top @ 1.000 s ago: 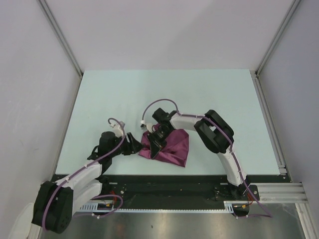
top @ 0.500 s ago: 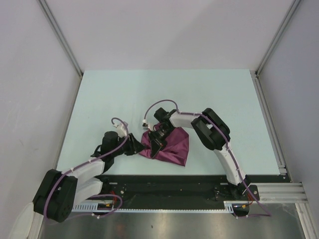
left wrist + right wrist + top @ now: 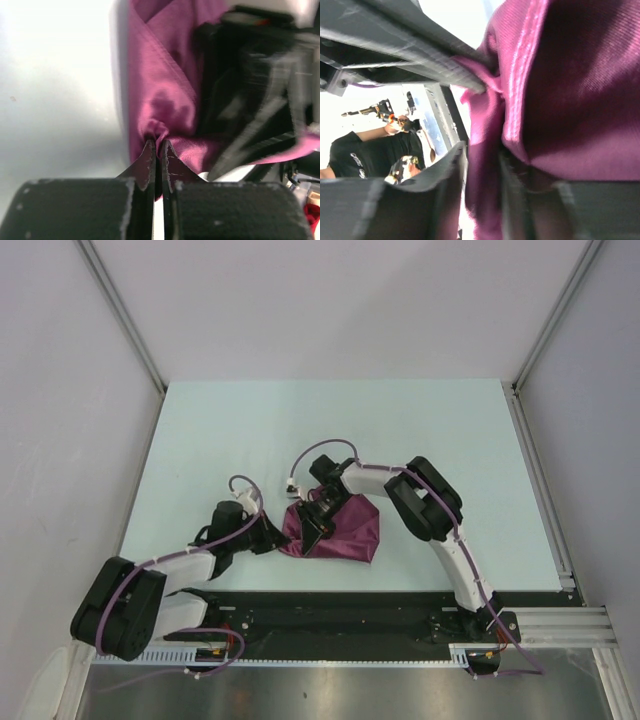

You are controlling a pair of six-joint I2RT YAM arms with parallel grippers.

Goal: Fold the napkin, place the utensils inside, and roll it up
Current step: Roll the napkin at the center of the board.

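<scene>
Since a second ago my left arm (image 3: 180,565) has dipped slightly, still reaching in from the lower left of the overhead view. Its tool has gone from spread wide just short of the cloth to clenched on the cloth's left edge.

The pale counter (image 3: 400,430) fills the middle of that view. The napkin (image 3: 350,530) lies on it just below centre, near the front edge, as a crumpled, partly folded plum bundle rather than a flat sheet.

My left tool (image 3: 278,537) meets the bundle's left side. In its own wrist view the jaws are pressed together on a small puckered nip of fabric (image 3: 157,135), so it is grasping the napkin.

My right tool (image 3: 315,523) sits on the upper left part of the bundle, just beside the left one. Its wrist view shows a fold of cloth hanging between its fingers (image 3: 440,190), but I cannot tell whether they are clamped on it or letting go.

I cannot see the orange utensil in any view. It may be hidden in the folds or under my arms.

I judge this to be the folding or early rolling step, with both tools working one corner. The next move calls for the pinched edge to be drawn over evenly. The thin cloth must stay taut enough not to bunch, and my two tools, crowded together, must not collide.
</scene>
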